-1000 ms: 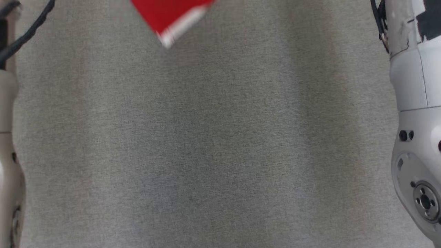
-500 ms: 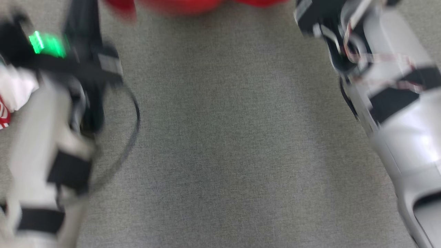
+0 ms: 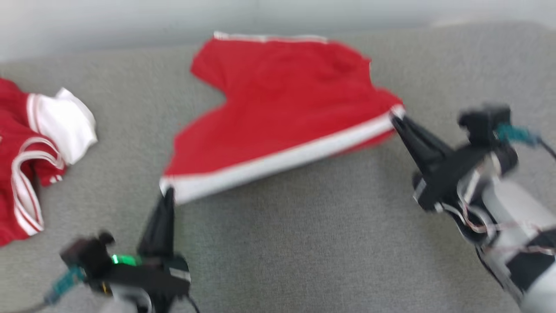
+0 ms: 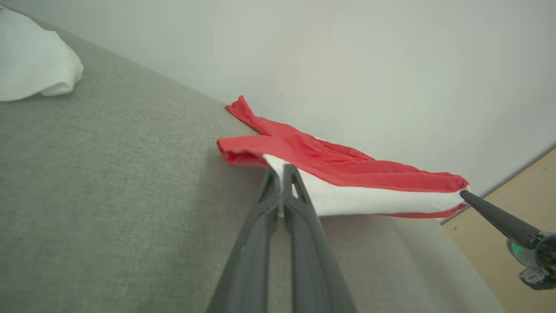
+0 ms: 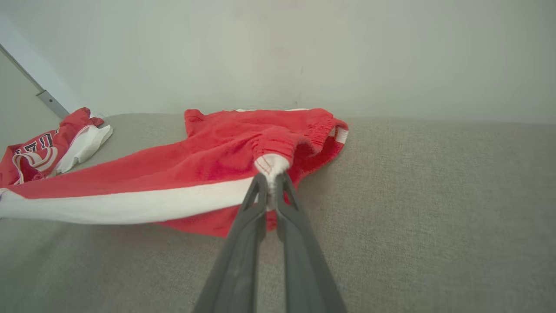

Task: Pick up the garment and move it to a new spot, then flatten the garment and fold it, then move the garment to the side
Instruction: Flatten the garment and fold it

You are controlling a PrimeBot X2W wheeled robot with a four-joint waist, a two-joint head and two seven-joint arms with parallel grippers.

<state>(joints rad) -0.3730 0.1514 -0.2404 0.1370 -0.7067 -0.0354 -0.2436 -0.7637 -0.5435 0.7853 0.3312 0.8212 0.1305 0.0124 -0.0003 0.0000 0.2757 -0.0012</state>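
Note:
The garment (image 3: 282,108) is a pair of red shorts with a white side stripe, spread toward the back of the grey cloth surface (image 3: 304,243). My left gripper (image 3: 167,193) is shut on the stripe's near-left corner. In the left wrist view the garment (image 4: 339,165) is pinched at the tips of my left gripper (image 4: 282,171). My right gripper (image 3: 394,116) is shut on the waistband end of the stripe, and the right wrist view shows the garment (image 5: 208,152) with my right gripper (image 5: 271,176) clamped on its white corner. The stripe edge hangs stretched between both grippers, slightly above the surface.
A second red and white garment (image 3: 30,148) lies crumpled at the far left, also visible as a lettered red garment (image 5: 47,145) from the right wrist. A pale wall (image 3: 130,21) borders the surface at the back. Bare grey cloth lies in front.
The head camera has swung upward, so the whole garment and both grippers have come into view. Both grippers stay shut.

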